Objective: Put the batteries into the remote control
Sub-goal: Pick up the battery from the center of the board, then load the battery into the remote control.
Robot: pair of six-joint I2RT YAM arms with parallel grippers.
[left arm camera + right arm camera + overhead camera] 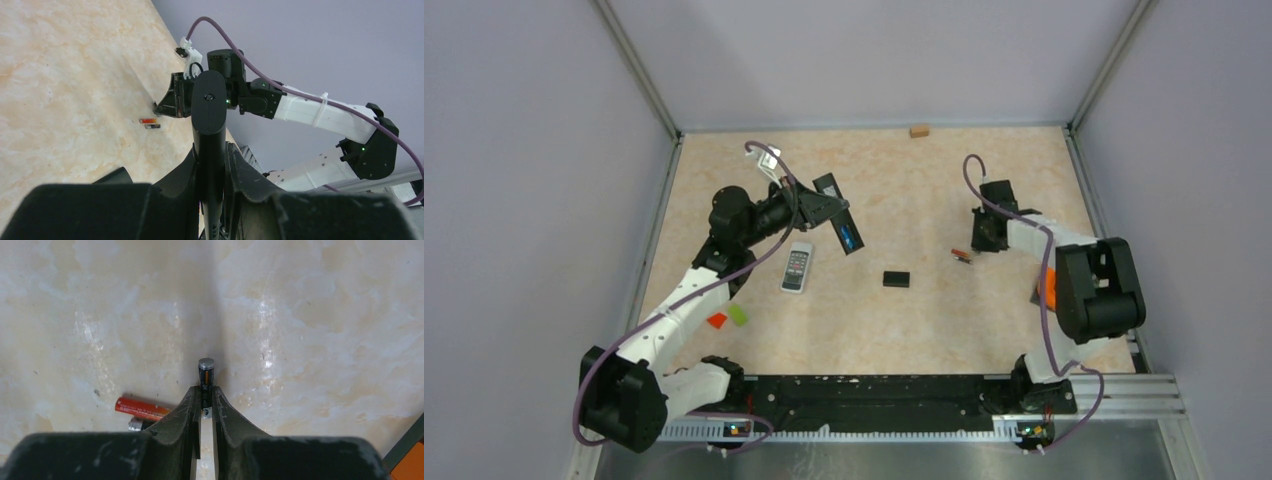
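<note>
Battery [206, 371] pinched in my right gripper [206, 391], spares [141, 409] at eight o'clock, I should lift straight and carry it level to the remote [209, 105] my left gripper [212, 155] clamps.

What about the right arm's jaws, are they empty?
No, a small dark cylindrical battery with a silver end cap is pinched upright between the right arm's jaws in the right wrist view.

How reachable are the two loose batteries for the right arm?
Probably yes: the loose batteries lie right beside the right pincer, nothing between. But it is shut on a third battery, so it must unload first.
</note>
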